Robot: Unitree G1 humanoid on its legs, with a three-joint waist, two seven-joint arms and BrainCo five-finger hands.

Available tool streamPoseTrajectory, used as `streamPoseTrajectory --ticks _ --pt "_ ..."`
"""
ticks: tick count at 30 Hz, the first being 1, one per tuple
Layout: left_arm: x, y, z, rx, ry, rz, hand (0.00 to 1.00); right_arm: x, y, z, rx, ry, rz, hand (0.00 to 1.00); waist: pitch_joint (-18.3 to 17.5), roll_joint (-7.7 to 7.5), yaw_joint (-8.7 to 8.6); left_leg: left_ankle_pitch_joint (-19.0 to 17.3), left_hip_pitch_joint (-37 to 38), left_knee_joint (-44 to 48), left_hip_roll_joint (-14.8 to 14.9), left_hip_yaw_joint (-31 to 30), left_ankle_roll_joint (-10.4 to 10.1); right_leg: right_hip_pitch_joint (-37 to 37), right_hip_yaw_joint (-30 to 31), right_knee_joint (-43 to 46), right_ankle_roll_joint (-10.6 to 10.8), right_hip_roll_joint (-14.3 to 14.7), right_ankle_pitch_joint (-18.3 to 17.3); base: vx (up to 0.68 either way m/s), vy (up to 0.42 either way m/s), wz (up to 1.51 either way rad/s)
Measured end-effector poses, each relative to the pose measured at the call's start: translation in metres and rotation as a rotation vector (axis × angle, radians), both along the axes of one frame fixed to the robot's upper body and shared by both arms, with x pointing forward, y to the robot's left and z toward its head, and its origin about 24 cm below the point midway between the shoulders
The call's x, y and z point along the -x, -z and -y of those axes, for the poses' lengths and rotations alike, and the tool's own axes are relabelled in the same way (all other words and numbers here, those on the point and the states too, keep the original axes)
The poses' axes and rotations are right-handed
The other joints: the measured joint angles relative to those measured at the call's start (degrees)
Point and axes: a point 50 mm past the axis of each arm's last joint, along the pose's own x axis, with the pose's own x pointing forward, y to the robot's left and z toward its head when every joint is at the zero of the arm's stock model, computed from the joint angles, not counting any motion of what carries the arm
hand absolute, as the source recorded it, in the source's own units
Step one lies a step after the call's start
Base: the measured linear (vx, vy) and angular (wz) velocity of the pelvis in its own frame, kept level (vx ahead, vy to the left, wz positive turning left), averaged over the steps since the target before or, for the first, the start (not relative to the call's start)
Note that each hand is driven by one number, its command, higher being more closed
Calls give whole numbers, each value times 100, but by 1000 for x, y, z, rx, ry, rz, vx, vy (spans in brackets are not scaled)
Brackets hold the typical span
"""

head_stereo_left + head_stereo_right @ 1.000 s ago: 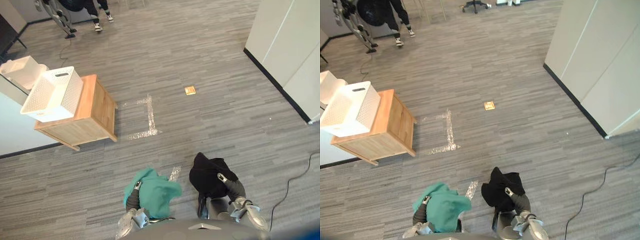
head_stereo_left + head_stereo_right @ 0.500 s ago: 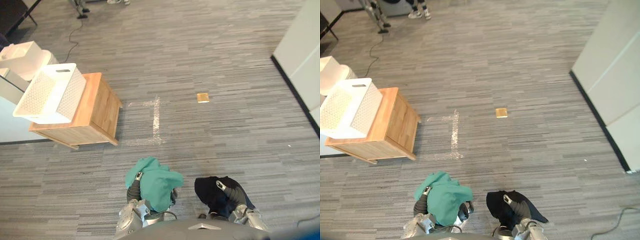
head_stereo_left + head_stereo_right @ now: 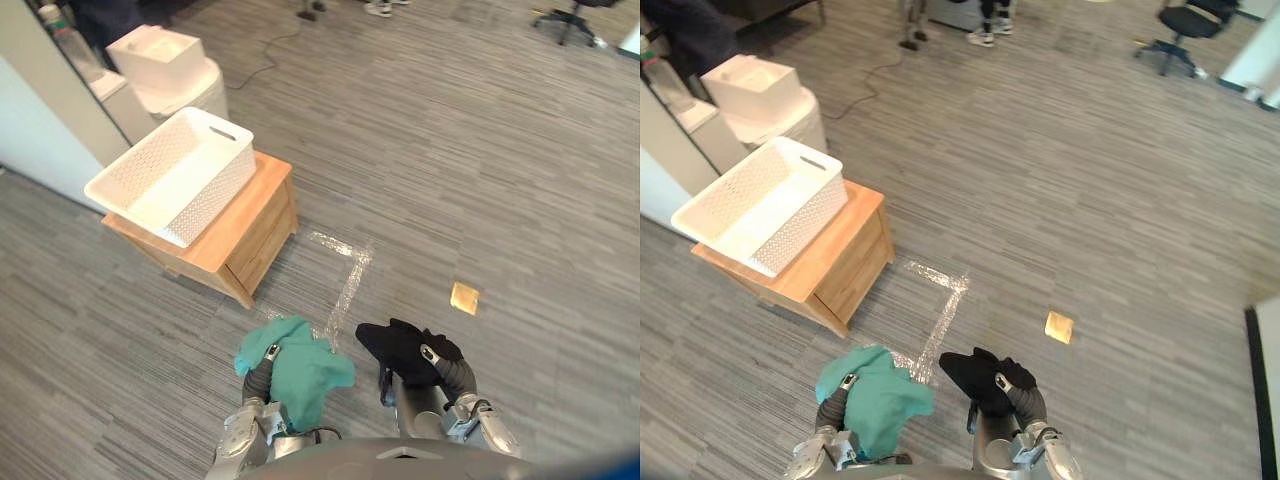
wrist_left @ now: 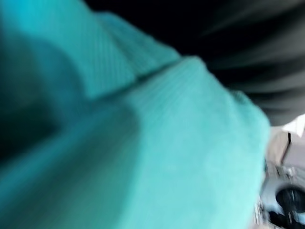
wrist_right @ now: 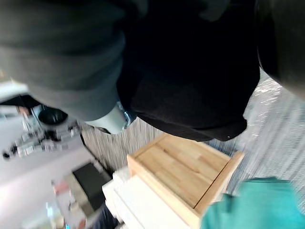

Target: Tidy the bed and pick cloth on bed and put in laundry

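Your view has swung round since a moment ago, so the wooden cabinet (image 3: 262, 235) with the white basket (image 3: 210, 195) on top now sits nearer the middle, ahead and left of the arms; it has not itself moved. The teal cloth (image 3: 300, 372) still drapes over the left hand (image 3: 268, 352) and the black cloth (image 3: 398, 343) over the right hand (image 3: 430, 353), both well apart from the basket, and covered like this you cannot tell how either hand grips. The small tan square (image 3: 464, 297) lies on the floor right of the tape marks (image 3: 350, 270).
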Motion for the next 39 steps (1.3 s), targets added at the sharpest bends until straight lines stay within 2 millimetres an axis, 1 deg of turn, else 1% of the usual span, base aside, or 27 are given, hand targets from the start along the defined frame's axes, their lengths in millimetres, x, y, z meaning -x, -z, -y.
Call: streamPoseTrajectory --ticks 1,3,4,5,6,8,10,11,14,16,17,18,21,22,23,24,26,27,28,30,32,33,34,35,36,38,39 --pt "3 2 1 3 -5 -15 100 -3 0 2 10 -7 0 100 -33 180 27 -139 123 106 189 -24 -144 -20 -56 327 -170 88 395 545 -357 26" --pt "1 3 11 35 -17 -3 100 -17 -4 7 36 -22 31 100 -164 610 24 -174 -49 459 580 -23 -221 -173 -268 679 -358 392 133 527 -379 1" --pt "-4 2 15 48 -21 12 100 -28 -9 8 45 -34 62 100 -210 698 21 -14 -398 955 662 -11 -198 -303 -355 825 -446 455 -52 432 -358 -9" --pt "-6 1 18 61 -20 17 100 -34 -12 8 46 -39 78 100 -206 692 23 227 -654 1442 680 46 -132 -310 -376 874 -524 467 -164 453 -428 -1" --pt "-8 1 21 83 -21 19 100 -38 -13 8 45 -45 88 100 -203 686 5 729 -1056 2255 783 179 -153 -166 -453 831 -568 481 -305 359 -339 15" --pt "-10 1 28 113 -21 31 100 -37 -13 10 38 -54 88 100 -139 708 -58 1769 -1755 3770 1248 541 -179 482 -710 501 -689 541 -539 374 -278 51" --pt "-12 0 32 130 -6 36 100 -35 -12 14 71 -73 75 100 -125 735 -51 1297 -2340 4659 1565 939 -105 897 -881 346 -789 571 -727 351 -222 59" --pt "-12 0 32 133 -5 35 100 -34 -12 17 84 -76 72 100 -114 731 -46 1059 -2646 4725 1594 1233 -87 1172 -1018 204 -826 570 -817 319 -208 55" --pt "-15 -5 32 146 -12 62 100 -34 -12 18 103 -111 80 100 -118 757 -5 724 -2969 3869 1591 2063 -48 1597 -1389 -135 -851 581 -919 256 -156 55" --pt "-14 -8 34 159 -11 75 100 -36 -13 18 114 -122 85 100 -122 766 32 713 -3068 2562 1390 2842 -29 1954 -1794 -420 -766 586 -967 258 -76 76" --pt "-13 -8 35 162 -12 77 100 -36 -14 18 116 -122 88 100 -123 768 34 734 -3085 2252 1316 2983 -7 2026 -1914 -485 -733 592 -990 328 -48 94" --pt "-12 -9 39 167 -12 76 100 -39 -17 21 132 -125 101 100 -140 787 56 848 -3084 1672 1192 3331 161 2136 -2143 -526 -672 599 -1063 229 1 74" --pt "-9 -8 41 176 -24 70 100 -47 -24 25 155 -136 132 100 -195 866 104 1101 -2966 1188 1158 3882 554 2210 -2356 -312 -513 601 -1362 348 71 59" --pt "-7 -7 41 177 -26 65 100 -52 -26 24 152 -133 144 100 -218 890 107 1263 -2850 944 1117 3873 696 2197 -2437 -17 -418 556 -1591 335 106 37" --pt "-10 -7 39 171 -27 70 100 -55 -27 22 141 -128 148 100 -198 829 118 1265 -2781 958 1009 3852 754 2175 -2440 247 -347 399 -1764 353 113 37" --pt "-12 -9 38 166 -26 80 100 -56 -27 17 129 -135 156 100 -179 701 129 1089 -2669 958 868 3808 775 2069 -2488 871 -38 113 -1972 345 122 42" --pt "-15 -9 36 151 -10 82 100 -57 -28 12 121 -148 162 100 -184 544 169 938 -2542 934 604 3606 750 1465 -2472 2671 -155 -539 -2020 355 126 64" --pt "-16 -11 31 125 21 90 100 -57 -26 7 104 -142 165 100 -142 438 87 879 -2356 853 413 3333 770 1090 -2297 3732 -223 -871 -1928 467 64 120" --pt "-17 -11 31 113 45 87 100 -56 -26 1 85 -136 170 100 -136 443 6 847 -2189 755 346 3017 750 937 -2034 4021 -258 -837 -2057 467 25 134" --pt "-21 -12 25 87 65 94 100 -56 -29 -5 76 -151 199 100 -115 488 -92 844 -1975 597 337 2602 705 815 -1741 3783 -215 -598 -2086 349 -52 132" --pt "-31 -16 18 56 111 116 100 -61 -44 -10 53 -150 283 100 -80 592 -219 938 -1769 202 333 1699 528 490 -832 2333 -97 103 -1990 360 -140 177" --pt "-32 -16 17 52 117 119 100 -62 -47 -10 49 -149 298 100 -86 581 -255 953 -1763 167 330 1591 508 465 -697 2108 -63 173 -1921 311 -177 192" --pt "-34 -17 16 42 146 119 100 -66 -58 -12 40 -143 353 100 -114 502 -409 1004 -1764 90 245 1209 403 430 -184 1253 38 333 -1543 347 -249 173" --pt "-32 -15 14 25 194 92 100 -69 -66 -14 13 -116 396 100 -204 189 -390 945 -1670 101 -42 891 234 432 152 550 -118 155 -495 347 -249 167" --pt "-32 -14 13 20 199 81 100 -68 -65 -14 10 -111 393 100 -179 170 -401 908 -1632 132 -50 816 210 459 139 701 -145 117 -663 369 -273 109" --pt "-29 -9 33 67 231 55 100 -79 -71 -4 23 -79 418 100 -340 655 -314 860 -1698 149 269 784 40 544 -268 703 -251 242 -822 316 -201 58" --pt "-29 -9 37 80 235 65 100 -82 -73 -2 32 -74 432 100 -346 774 -298 850 -1716 151 324 813 21 572 -348 636 -283 264 -852 333 -155 55"
